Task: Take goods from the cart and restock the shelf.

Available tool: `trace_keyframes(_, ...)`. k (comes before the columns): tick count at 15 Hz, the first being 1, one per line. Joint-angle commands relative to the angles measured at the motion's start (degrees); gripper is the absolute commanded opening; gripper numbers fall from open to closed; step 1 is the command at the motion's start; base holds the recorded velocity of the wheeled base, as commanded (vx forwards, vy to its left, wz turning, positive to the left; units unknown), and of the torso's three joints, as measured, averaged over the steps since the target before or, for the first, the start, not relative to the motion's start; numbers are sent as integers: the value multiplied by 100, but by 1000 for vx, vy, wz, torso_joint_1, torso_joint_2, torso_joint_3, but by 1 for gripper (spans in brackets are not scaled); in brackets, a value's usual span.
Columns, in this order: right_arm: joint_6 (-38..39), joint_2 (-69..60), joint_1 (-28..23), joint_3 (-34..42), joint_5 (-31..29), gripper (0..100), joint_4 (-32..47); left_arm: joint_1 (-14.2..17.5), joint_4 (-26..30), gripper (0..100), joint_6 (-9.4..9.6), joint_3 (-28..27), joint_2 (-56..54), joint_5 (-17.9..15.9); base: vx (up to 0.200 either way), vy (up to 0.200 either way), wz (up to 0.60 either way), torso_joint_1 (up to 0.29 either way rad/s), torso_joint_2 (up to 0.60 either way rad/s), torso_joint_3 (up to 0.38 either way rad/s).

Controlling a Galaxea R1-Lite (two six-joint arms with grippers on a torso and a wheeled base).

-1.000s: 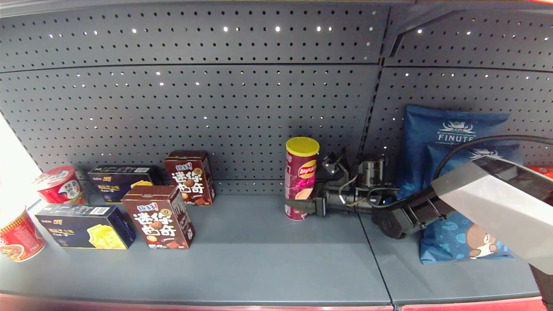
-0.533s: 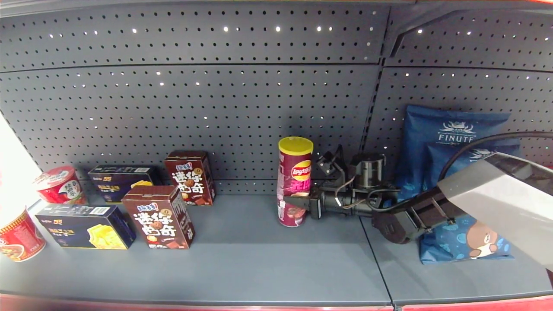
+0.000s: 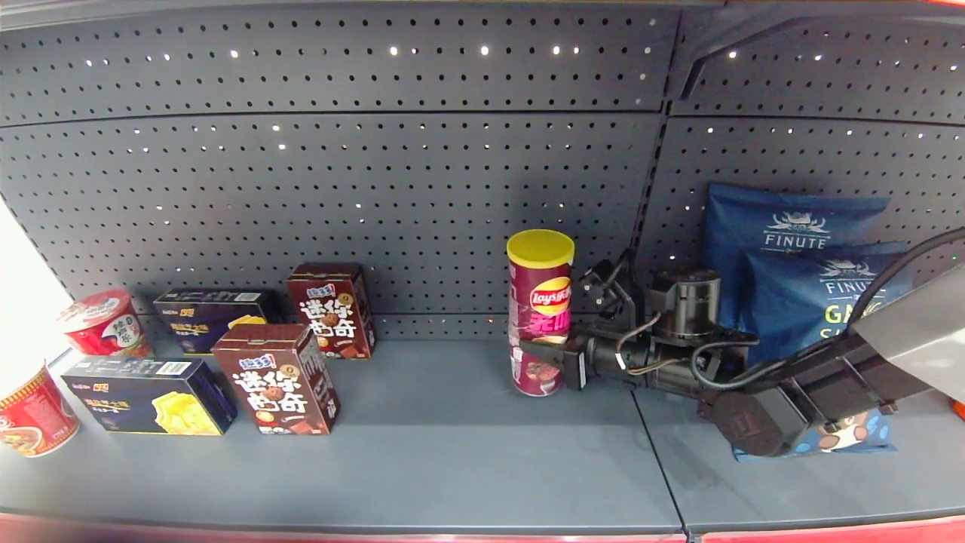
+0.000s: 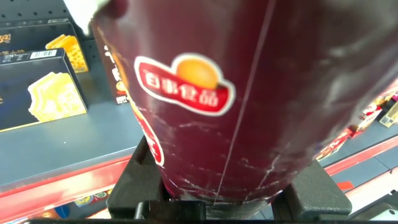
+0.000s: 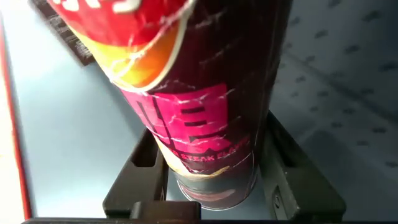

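Note:
A dark red chips can (image 3: 540,302) with a yellow lid is held upright just above the grey shelf (image 3: 452,445), near the pegboard back wall. My right gripper (image 3: 546,354) comes in from the right and is shut on the can's lower half. From the right wrist, the can (image 5: 205,124) sits between the two black fingers (image 5: 140,174) of my right gripper (image 5: 211,137). A second dark red can (image 4: 249,93) is close to the left wrist camera, and my left gripper (image 4: 224,180) is shut on its base, in front of the shelf's edge.
Two brown snack boxes (image 3: 275,377), two dark blue boxes (image 3: 151,396) and two red noodle cups (image 3: 102,323) stand at the shelf's left. Blue bags (image 3: 799,249) lean on the back wall at the right, behind my right arm. Bare shelf lies between the boxes and the can.
My right gripper carried the can first a little left, then back right and slightly toward the front. The arm's elbow swung right, uncovering more of the blue bags.

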Motion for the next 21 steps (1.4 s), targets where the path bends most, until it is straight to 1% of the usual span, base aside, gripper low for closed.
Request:
trace_keyframes(1, -6, -63, 90, 287, -72, 0, -214, -7, -2, 0, -2, 7, -17, -1, 0, 0, 0, 0, 0, 0)
trace_keyframes(3, 29, -46, 169, 446, -98, 0, -319, -7, -2, 0, -2, -2, -8, -1, 0, 0, 0, 0, 0, 0)
trace_keyframes(6, 100, -222, 196, 489, -107, 0, -337, -7, -2, 0, -10, -37, -17, 8, 0, 0, 0, 0, 0, 0)
trace_keyframes(9, 161, -652, 266, 938, -160, 0, -390, 2, -11, 0, -10, -55, -17, 8, 0, 0, 0, 0, 0, 0)
trace_keyframes(11, 170, -969, 327, 1614, -248, 0, -636, 2, -11, 0, -2, -63, -17, 8, 0, 0, 0, 0, 0, 0)
trace_keyframes(16, 161, -1382, 574, 2309, -300, 0, -768, 20, -2, 0, -2, -116, -17, 16, 0, 0, 0, 0, 0, 0)
trace_keyframes(18, 179, -1364, 802, 2652, -608, 0, -1189, 20, -2, 0, -2, -178, -17, 25, 0, 0, 0, 0, 0, 0)
trace_keyframes(19, 187, -1355, 899, 2836, -652, 0, -1313, 20, -2, 0, -2, -186, -17, 25, 0, 0, 0, 0, 0, 0)
trace_keyframes(21, 302, -1364, 978, 2924, -678, 0, -1356, 29, -11, 0, -2, -195, -8, 25, 0, 0, 0, 0, 0, 0)
